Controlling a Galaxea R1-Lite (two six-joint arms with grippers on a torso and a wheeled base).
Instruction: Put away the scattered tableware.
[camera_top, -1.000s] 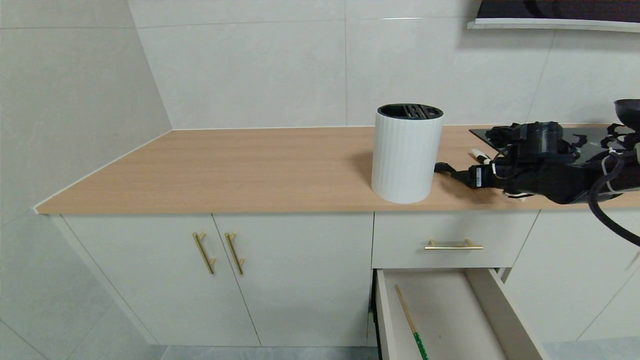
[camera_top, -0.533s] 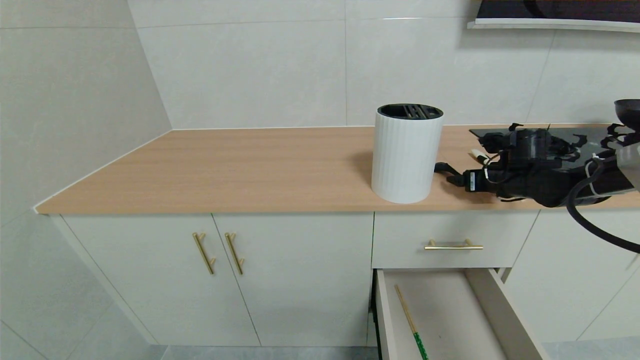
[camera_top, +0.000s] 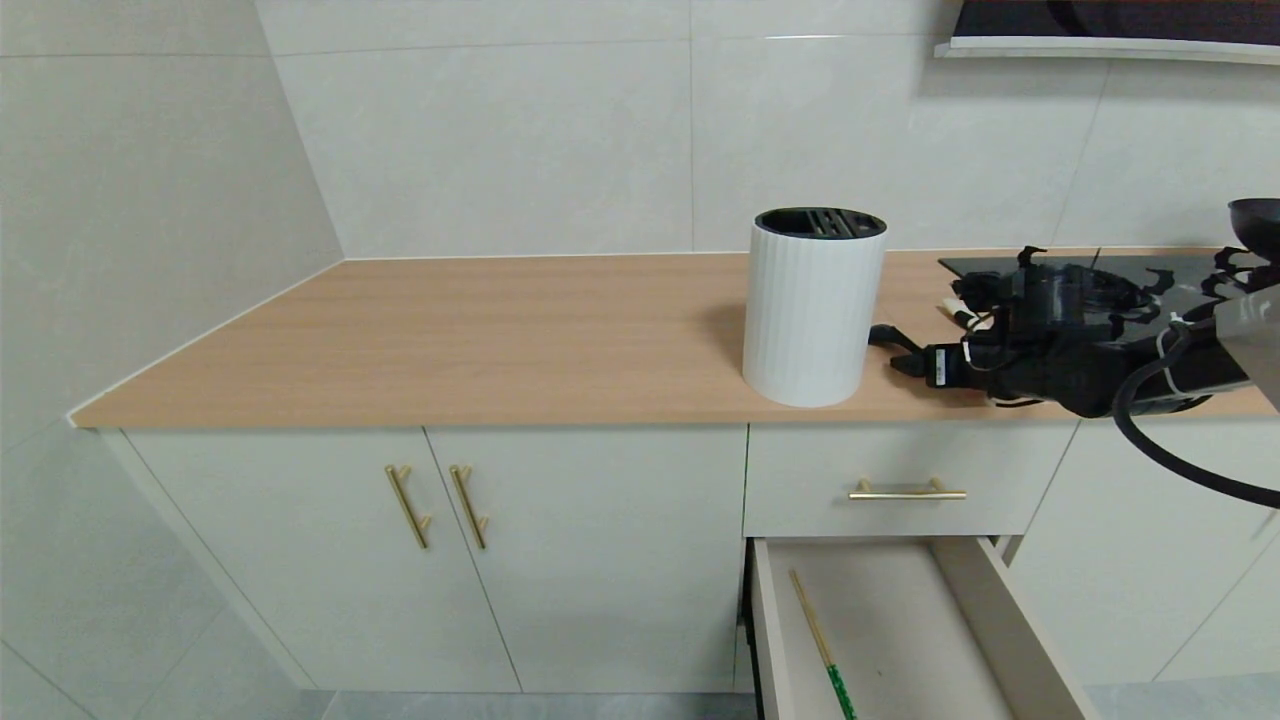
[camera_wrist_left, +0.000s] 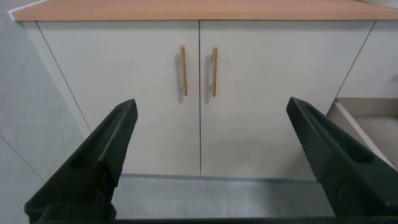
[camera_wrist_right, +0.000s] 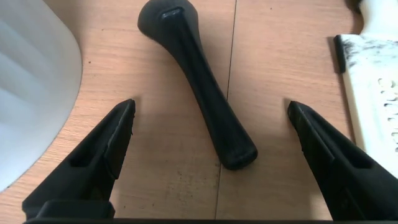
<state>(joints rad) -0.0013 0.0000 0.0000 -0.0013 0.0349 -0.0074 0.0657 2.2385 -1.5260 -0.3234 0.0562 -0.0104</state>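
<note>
Right gripper (camera_wrist_right: 210, 107) is creeping forward, jaws wide open and empty, straddling the black handle (camera_wrist_right: 186, 56) for a grab.

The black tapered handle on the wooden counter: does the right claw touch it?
Apart. The right wrist view shows the right claw open, with bare wooden counter between each finger and the black tapered handle.
</note>
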